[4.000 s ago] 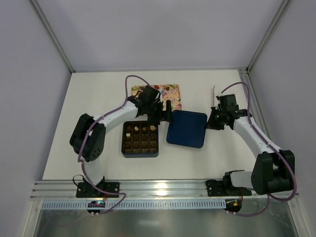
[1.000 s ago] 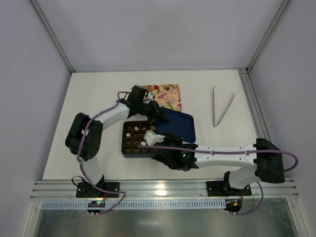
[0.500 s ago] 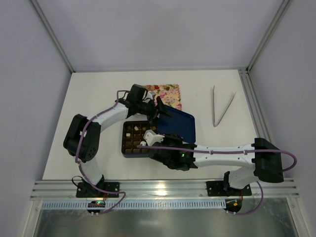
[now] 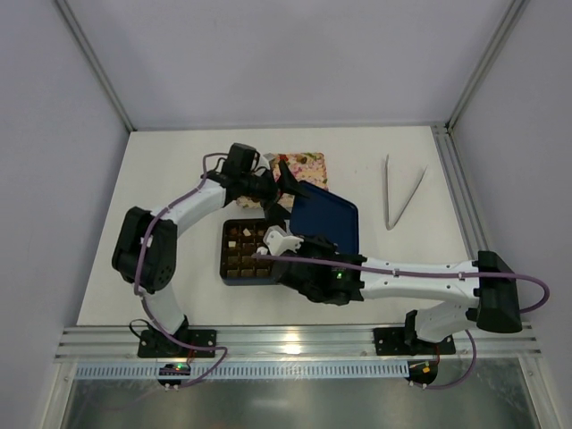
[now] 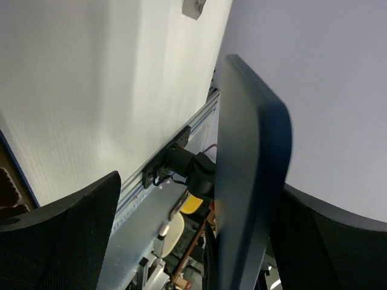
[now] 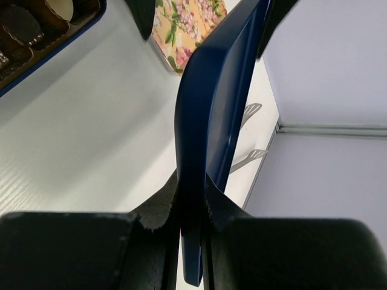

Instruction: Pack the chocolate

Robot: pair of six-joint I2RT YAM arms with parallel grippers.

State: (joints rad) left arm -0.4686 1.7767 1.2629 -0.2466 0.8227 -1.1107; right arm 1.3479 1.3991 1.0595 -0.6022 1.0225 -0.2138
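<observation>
Your right gripper (image 6: 192, 199) is pinching the blue lid (image 6: 211, 103) by its edge, holding it tilted up beside the box (image 4: 234, 268). Your left gripper (image 4: 277, 192) is standing spread wide around the lid's far edge. The chocolates (image 4: 243, 239) are lying in the box's rows toward the table's (image 4: 161, 179) far edge.

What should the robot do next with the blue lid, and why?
Probably draw the left gripper back off the lid. Its jaws stand open on either side of the lid, gripping nothing, while the right gripper is shut on the lid's edge and can then carry it alone toward the box.
</observation>
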